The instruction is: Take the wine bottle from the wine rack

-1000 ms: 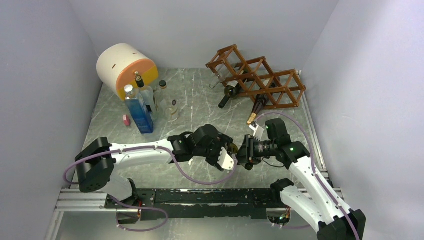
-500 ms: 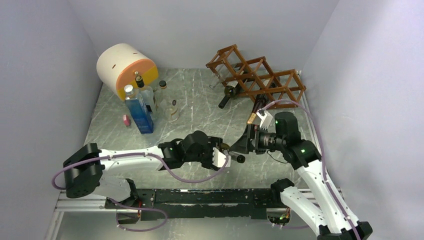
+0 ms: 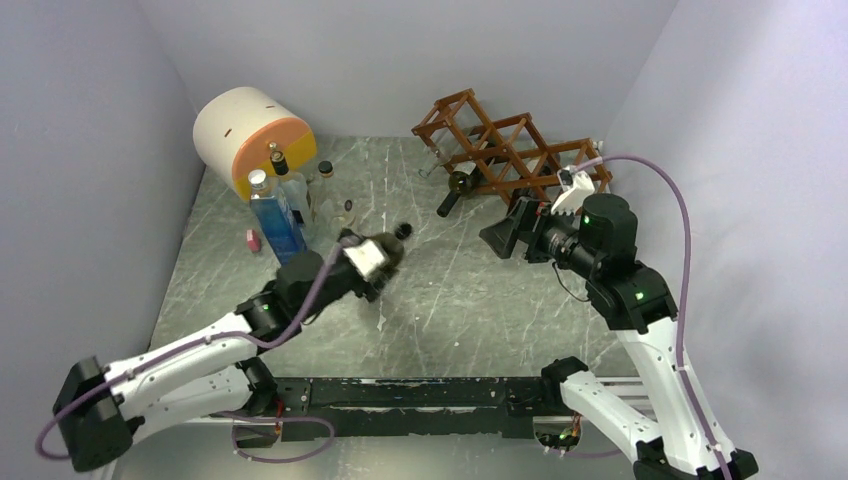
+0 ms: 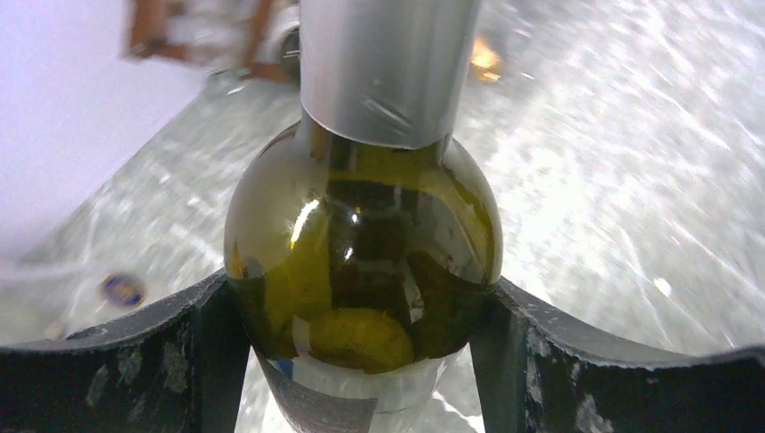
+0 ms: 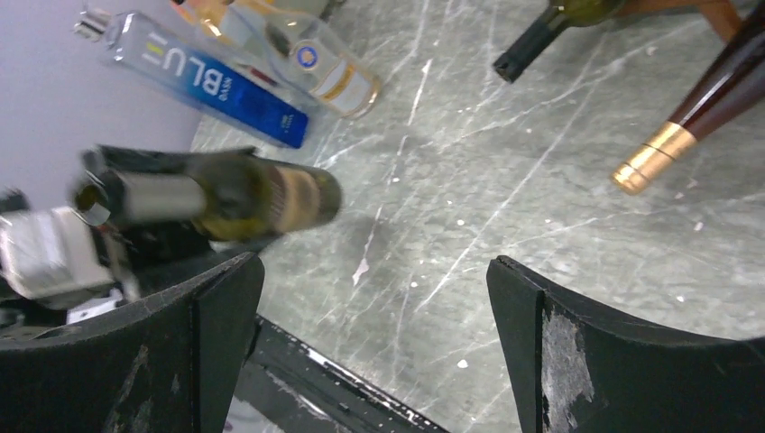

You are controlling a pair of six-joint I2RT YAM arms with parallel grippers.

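Observation:
The wine bottle is olive green glass with a silver foil neck. It sits between the fingers of my left gripper, which is shut on its body. In the top view my left gripper holds the wine bottle above the table's middle left, its neck pointing toward the back right. My right gripper hangs open and empty just in front of the wine rack. In the right wrist view my right gripper stands wide apart over bare tabletop, with the held wine bottle to its left.
Two bottles lie in the rack's lower cubbies: a dark green one and a brown one with a gold foil neck. A white-and-orange cylinder, a blue bottle, clear bottles and a small pink thing stand at the back left.
My right gripper opened, let go of the bottle and drew back toward the rack. My left arm swung left and away from the arm bases, carrying the bottle.

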